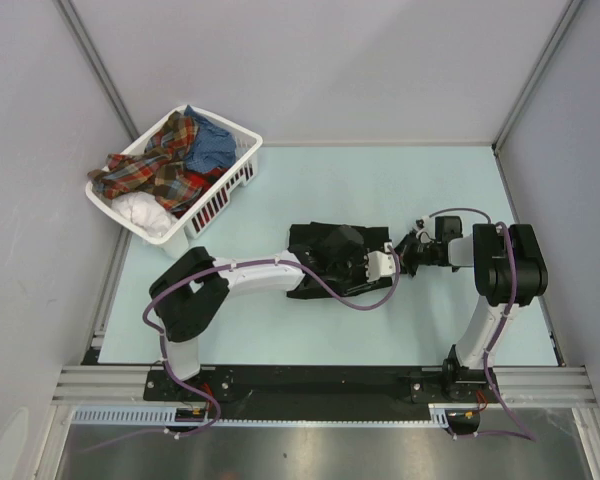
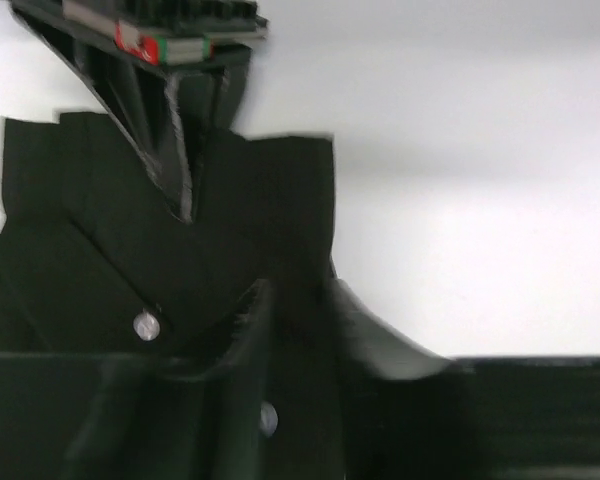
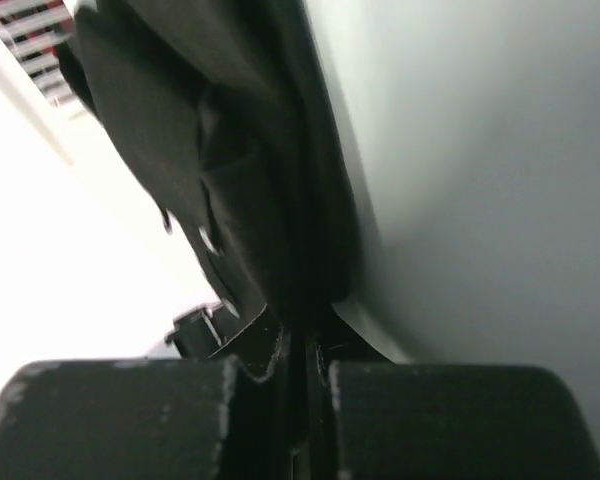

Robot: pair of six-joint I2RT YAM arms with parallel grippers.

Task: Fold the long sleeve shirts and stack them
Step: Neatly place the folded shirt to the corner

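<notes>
At mid-table, the right gripper (image 3: 298,345) clamps the right edge of the black shirt (image 1: 330,248), the left gripper (image 1: 385,266) beside it, its state unclear; the folded shirt likely next needs dragging by that edge to the back right.

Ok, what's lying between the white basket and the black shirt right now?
Nothing. The top view shows only bare table between the basket and the black shirt.
</notes>
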